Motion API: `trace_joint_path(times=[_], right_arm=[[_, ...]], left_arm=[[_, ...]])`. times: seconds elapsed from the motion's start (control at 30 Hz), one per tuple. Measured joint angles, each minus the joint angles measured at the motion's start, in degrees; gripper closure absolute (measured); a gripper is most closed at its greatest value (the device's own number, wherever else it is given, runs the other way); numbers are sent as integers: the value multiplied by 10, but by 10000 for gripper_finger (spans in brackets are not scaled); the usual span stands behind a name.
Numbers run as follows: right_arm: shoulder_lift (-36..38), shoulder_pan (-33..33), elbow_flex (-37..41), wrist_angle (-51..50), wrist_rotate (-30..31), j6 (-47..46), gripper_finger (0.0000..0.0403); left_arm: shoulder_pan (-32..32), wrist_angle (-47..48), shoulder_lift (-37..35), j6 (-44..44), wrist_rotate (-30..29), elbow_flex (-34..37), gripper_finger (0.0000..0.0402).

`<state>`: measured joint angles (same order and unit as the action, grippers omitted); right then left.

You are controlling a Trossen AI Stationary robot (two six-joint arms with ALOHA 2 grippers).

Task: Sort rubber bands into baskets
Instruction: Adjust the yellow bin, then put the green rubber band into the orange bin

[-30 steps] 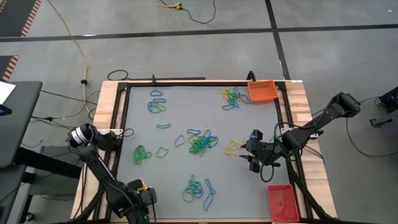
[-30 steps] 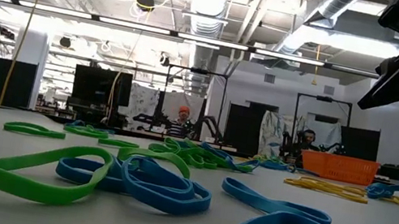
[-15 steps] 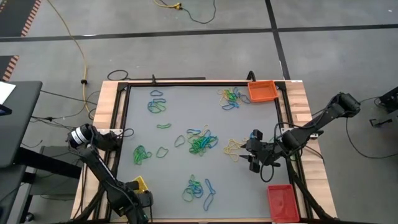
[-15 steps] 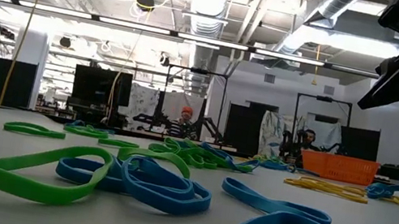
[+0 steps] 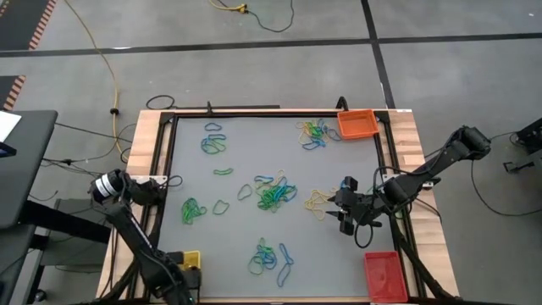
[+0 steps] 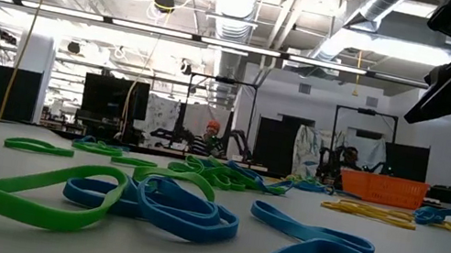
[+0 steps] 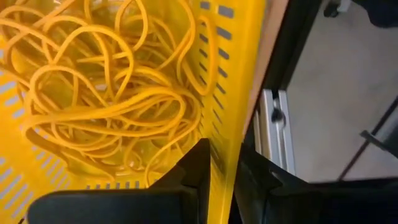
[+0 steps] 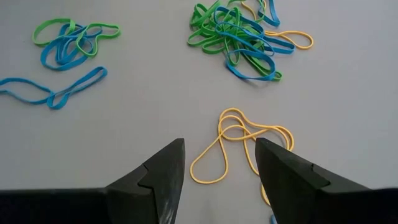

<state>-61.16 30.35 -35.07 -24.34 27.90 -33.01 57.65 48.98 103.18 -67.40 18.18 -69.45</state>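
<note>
The yellow basket point(image 5: 188, 258) sits at the table's near left corner, holding a tangle of yellow rubber bands point(image 7: 106, 93). My left gripper point(image 7: 225, 163) is shut on it. The orange basket point(image 5: 356, 124) stands at the far right corner and the red basket point(image 5: 385, 275) at the near right. Green, blue and yellow rubber bands point(image 5: 273, 193) lie in loose clumps on the grey mat. My right gripper point(image 8: 219, 149) hangs open above a few yellow bands point(image 8: 242, 143) at the mat's right side, touching nothing. My left gripper has the yellow basket's slotted side wall point(image 7: 227, 124) between its two fingers, one finger inside the basket and one outside. The fingers come from above, pointing steeply down. I cannot tell whether the basket is lifted off the table.
A dark frame point(image 5: 169, 169) runs around the mat on the wooden table top. Further band clumps lie at the far left point(image 5: 212, 142), far right point(image 5: 313, 133), left point(image 5: 193, 209) and near middle point(image 5: 269, 257). The low view shows green and blue bands point(image 6: 147, 201) close up.
My left gripper has moved a little toward the table's near left corner and turned at the wrist; more of the yellow basket now shows beside it in the high view. My right gripper has kept still.
</note>
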Motion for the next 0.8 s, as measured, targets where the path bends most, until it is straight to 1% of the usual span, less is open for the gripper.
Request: trace_joint_path(times=[0.13,0.23,0.33,0.5,0.6,0.7,0.8], right_arm=[[0,0,0,0,0,0,179],[0,0,0,0,0,0,179],[0,0,0,0,0,0,179],[0,0,0,0,0,0,179],[0,0,0,0,0,0,179],[0,0,0,0,0,0,179],[0,0,0,0,0,0,179]], left_arm=[[6,-8,0,-8,19,0,352],[9,-22,0,-13,21,0,336],[9,-38,0,-23,21,0,307],[9,-51,0,-39,25,-1,246],[7,-49,0,-42,24,-12,218],[2,-45,0,-47,20,-26,206],[-1,-37,0,-47,13,-48,207]])
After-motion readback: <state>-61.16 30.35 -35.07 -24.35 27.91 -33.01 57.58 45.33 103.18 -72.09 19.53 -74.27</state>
